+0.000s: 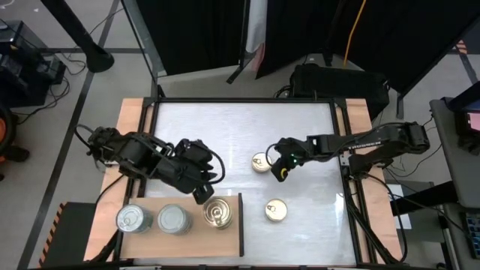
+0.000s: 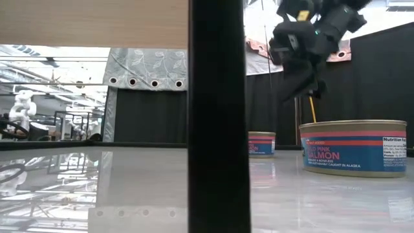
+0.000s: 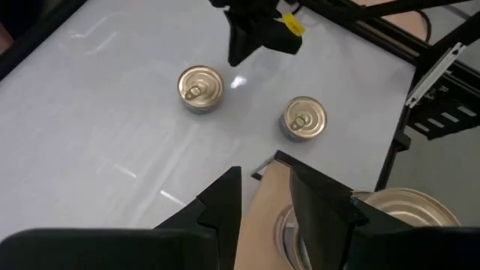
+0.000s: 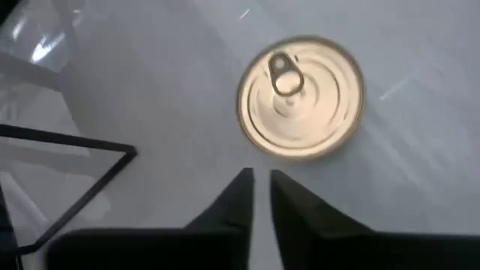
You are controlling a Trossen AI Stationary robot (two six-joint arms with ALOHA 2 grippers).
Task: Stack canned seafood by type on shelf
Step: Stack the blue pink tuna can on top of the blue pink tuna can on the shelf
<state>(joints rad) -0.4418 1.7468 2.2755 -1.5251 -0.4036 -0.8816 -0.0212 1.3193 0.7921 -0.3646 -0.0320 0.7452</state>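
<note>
The task looks about half done. On the shelf [image 1: 142, 238], at about 7 o'clock on the surface [image 1: 225, 135], three tins are already placed in a row: two silver-lid tins [image 1: 130, 219] [image 1: 173, 219] and one gold-lid tin [image 1: 219, 214] at the row's 3 o'clock end. They seem to lie side by side, so no real stacking shows yet.

Two more gold-lid tins wait on the white surface: one near the centre [image 1: 260, 161], one toward 5 o'clock [image 1: 275, 211].

The right hand [image 1: 282, 169] hovers just beside the centre tin, fingers nearly together, holding nothing. The left hand [image 1: 202, 193] is above the shelf's edge near the gold tin, fingers narrowly apart and empty.

The surface is glossy white with wooden side strips. Behind it hang dark curtains, and cables lie on the floor.
</note>
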